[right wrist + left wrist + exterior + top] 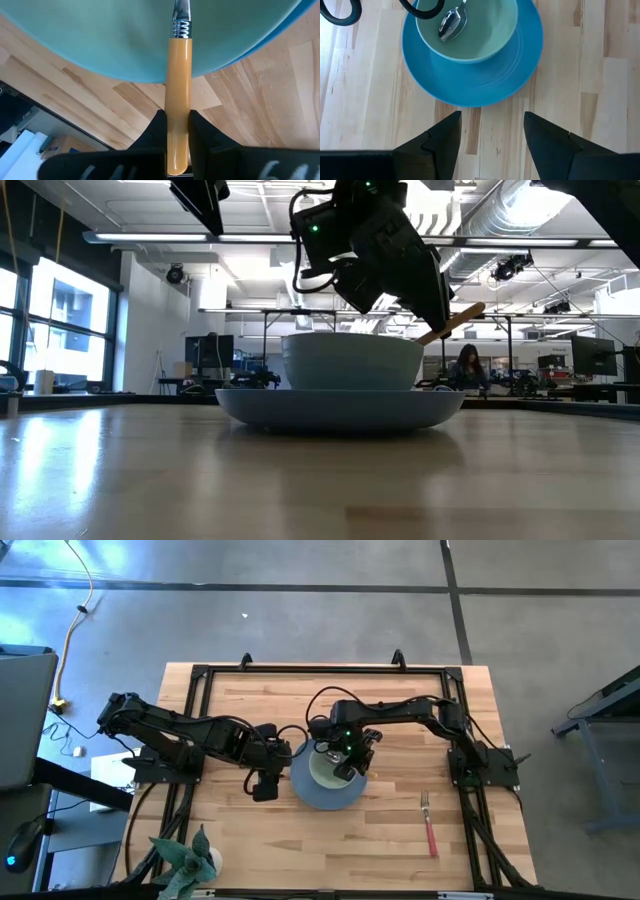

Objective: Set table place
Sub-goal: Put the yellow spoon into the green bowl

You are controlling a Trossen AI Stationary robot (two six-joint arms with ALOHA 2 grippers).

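A round grey-blue plate (328,796) lies on the light wood table (390,850), and a pale green bowl (326,770) stands in it. The yellow-handled spoon (179,70) has its metal end (450,25) in the bowl, and its handle (452,323) slants up over the rim. My right gripper (352,756) is above the bowl, shut on the handle. My left gripper (492,135) is open and empty beside the plate, toward the table's left (265,785). The red-handled fork (430,825) lies flat on the table to the plate's right. My right gripper pinches the spoon's yellow handle (179,107) between its two fingers (200,131), one on each side, back from the metal collar. It comes from above, slanting down. The spoon is tilted, its metal end down in the bowl and its free end (476,309) sticking up past the fingers.
A black metal frame (200,675) runs round the table's back and sides. A small potted plant (185,860) stands at the near left corner. Bare wood lies near the front edge and between plate and fork. A person sits far off in the room (467,368).
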